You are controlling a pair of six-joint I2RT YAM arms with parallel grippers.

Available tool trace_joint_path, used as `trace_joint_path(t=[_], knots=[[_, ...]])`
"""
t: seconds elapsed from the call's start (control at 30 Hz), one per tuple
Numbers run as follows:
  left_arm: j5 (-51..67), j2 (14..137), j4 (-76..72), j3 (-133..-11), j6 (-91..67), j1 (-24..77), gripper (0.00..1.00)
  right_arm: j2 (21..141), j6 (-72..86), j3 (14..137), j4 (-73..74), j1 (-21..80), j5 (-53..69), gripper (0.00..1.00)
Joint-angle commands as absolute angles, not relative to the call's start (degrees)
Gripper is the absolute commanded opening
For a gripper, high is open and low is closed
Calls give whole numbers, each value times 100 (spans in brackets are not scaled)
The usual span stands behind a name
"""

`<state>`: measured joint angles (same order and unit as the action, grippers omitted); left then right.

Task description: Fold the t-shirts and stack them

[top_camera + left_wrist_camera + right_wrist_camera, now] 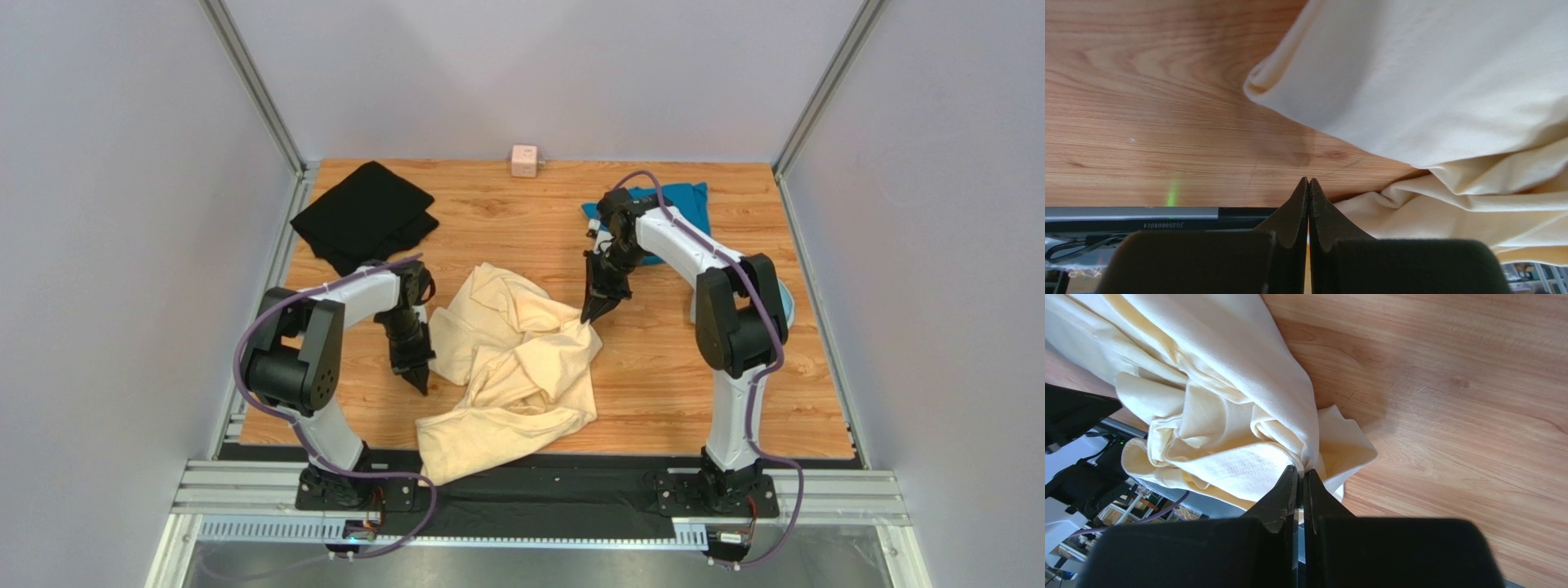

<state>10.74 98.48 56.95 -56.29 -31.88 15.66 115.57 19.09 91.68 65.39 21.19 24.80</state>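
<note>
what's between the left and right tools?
The crumpled cream shirt fills the stretch from left tool to right tool, which pinches its edge; clearest in top view.

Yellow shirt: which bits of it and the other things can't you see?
Yellow shirt: sleeves and collar lost in its own crumples, top view; cut off by the edges in both wrist views.
Blue shirt: partly behind the right arm, top view.
Pale blue thing: mostly behind that arm, top view.
Left gripper: whether it pinches cloth, left wrist view.
</note>
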Motion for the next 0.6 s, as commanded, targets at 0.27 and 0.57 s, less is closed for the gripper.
trace_joint_path(t=[0.27, 0.57], knots=[[1213, 8878, 5634, -6423, -3270, 1529, 9, 11813, 1784, 9651, 6575, 2100, 2988, 0], [2153, 11055, 5203, -8603, -2822, 1643, 34, 11839, 1846, 9369, 6460, 2373, 3147, 0]])
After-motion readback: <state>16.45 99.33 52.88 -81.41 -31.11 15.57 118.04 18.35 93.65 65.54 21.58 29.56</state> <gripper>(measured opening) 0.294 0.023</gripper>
